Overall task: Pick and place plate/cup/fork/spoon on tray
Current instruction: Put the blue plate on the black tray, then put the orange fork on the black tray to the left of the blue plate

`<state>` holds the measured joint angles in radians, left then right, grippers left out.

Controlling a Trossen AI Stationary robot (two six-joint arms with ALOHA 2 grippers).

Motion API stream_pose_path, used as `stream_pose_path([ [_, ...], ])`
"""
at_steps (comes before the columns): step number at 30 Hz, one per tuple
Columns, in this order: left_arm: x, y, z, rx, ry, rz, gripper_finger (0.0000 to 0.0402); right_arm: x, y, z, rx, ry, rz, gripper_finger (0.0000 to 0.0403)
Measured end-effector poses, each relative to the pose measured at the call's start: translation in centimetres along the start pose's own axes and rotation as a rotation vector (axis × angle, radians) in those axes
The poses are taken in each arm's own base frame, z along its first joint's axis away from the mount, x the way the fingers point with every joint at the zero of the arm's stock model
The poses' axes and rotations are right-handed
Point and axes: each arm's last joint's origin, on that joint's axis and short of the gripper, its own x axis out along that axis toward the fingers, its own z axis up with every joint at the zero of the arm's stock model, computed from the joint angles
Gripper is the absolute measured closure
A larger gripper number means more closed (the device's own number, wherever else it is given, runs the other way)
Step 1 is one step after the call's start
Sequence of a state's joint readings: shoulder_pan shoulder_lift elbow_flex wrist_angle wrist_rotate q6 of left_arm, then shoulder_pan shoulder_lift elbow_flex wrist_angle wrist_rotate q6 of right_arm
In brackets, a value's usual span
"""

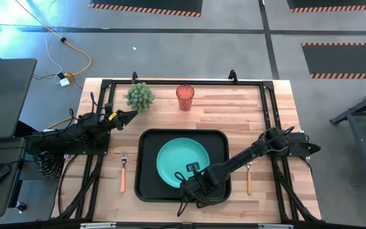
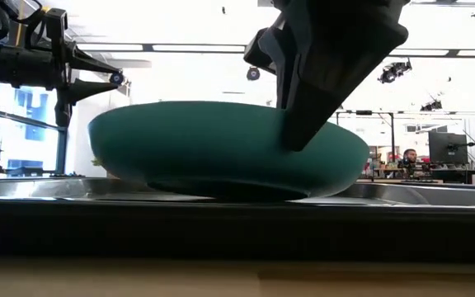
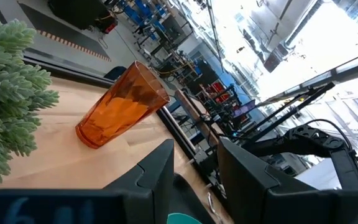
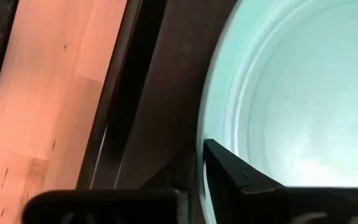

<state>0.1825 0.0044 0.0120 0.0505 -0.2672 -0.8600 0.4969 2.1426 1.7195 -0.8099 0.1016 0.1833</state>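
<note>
Here, nearest the front edge of the wooden desk [image 1: 278,108], the right claw [image 1: 192,172] reaches in over the front rim of the plate [image 1: 182,160]; its dark fingers [image 4: 241,177] straddle that rim, one inside the dish and one outside, though whether they press on it cannot be told; in the low view the dark finger comes down onto the plate's rim; the teal-green plate lies inside the black tray [image 1: 218,141], about at the tray's middle, and in the low view it sits on the tray floor; the tray occupies the middle of the desk's front half.

Beside the tray on the left lies the fork [image 1: 123,172], orange handle toward the front, apart from the tray rim; on the right lies the spoon [image 1: 249,180], partly crossed by the right arm, also on bare wood.

Farther back at the left, the left claw [image 1: 129,116] hangs over the desk's edge with its fingers apart and nothing between them, aimed toward the desk's middle; just behind it stands a spiky green potted plant [image 1: 140,96]; near the far edge, right of the plant and well apart from the tray, stands the red-orange cup [image 1: 185,97], upright.
</note>
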Motion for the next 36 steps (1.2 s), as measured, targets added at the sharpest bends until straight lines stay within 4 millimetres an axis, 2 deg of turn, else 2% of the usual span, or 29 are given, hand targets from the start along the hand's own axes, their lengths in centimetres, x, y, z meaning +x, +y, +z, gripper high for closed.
stream_pose_path([
  [7,0.0,0.0,0.0,0.033,0.003,-0.002,0.0286,0.0,0.0,0.0,0.0,-0.001,0.001,0.0336],
  [20,-0.1,-0.4,0.1,0.058,0.048,-0.05,0.0286,-0.4,-0.3,0.0,0.13,-0.016,-0.058,0.0335],
  [28,-1.0,-3.5,2.8,0.161,0.064,-0.153,0.0286,-1.9,-1.1,-0.1,0.326,-0.058,-0.187,0.0334],
  [36,-2.8,-6.5,6.1,0.23,0.216,-0.005,0.0286,-4.6,-2.2,0.1,0.589,-0.208,-0.33,0.0334],
])
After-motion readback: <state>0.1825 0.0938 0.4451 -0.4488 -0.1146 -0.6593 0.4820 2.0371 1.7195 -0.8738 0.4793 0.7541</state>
